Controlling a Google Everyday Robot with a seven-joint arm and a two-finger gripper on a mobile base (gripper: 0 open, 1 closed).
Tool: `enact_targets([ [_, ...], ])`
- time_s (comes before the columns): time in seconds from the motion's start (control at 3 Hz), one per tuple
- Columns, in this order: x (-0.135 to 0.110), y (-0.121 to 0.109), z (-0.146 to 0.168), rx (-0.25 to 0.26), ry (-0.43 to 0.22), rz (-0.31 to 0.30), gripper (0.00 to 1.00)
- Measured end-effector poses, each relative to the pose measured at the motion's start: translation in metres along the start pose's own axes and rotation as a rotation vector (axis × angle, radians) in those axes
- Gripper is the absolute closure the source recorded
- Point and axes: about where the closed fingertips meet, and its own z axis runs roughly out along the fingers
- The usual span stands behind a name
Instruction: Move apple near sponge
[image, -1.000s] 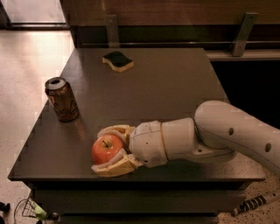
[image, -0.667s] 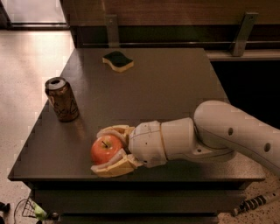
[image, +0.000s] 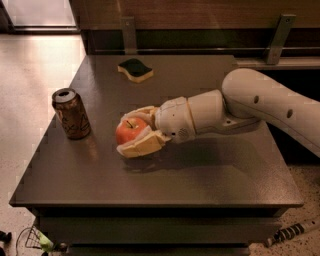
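Note:
The red-orange apple (image: 130, 132) sits between the two cream fingers of my gripper (image: 136, 129), left of the table's middle. One finger (image: 141, 144) lies in front of the apple and the other behind it, both closed against it. A shadow lies under the apple and gripper; I cannot tell if the apple touches the table. The sponge (image: 135, 70), dark green top over yellow foam, lies at the far edge of the table, well beyond the apple. My white arm (image: 260, 105) reaches in from the right.
A brown drink can (image: 71, 114) stands upright left of the apple, near the table's left edge. The dark table (image: 210, 175) drops off at the front. A wall with metal brackets (image: 277, 31) runs behind it.
The gripper with the apple in it now stands higher and farther from the table's front edge than a second ago, closer to the sponge. The can and sponge have not moved.

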Motion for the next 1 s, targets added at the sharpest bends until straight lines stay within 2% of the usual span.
enact_targets([
  [0.33, -0.002, -0.098, -0.041, 0.051, 0.005, 0.038, 1.00],
  [0.67, -0.005, -0.144, -0.063, 0.101, -0.008, 0.045, 1.00],
  [1.0, 0.002, -0.171, -0.078, 0.182, -0.035, 0.083, 1.00],
])
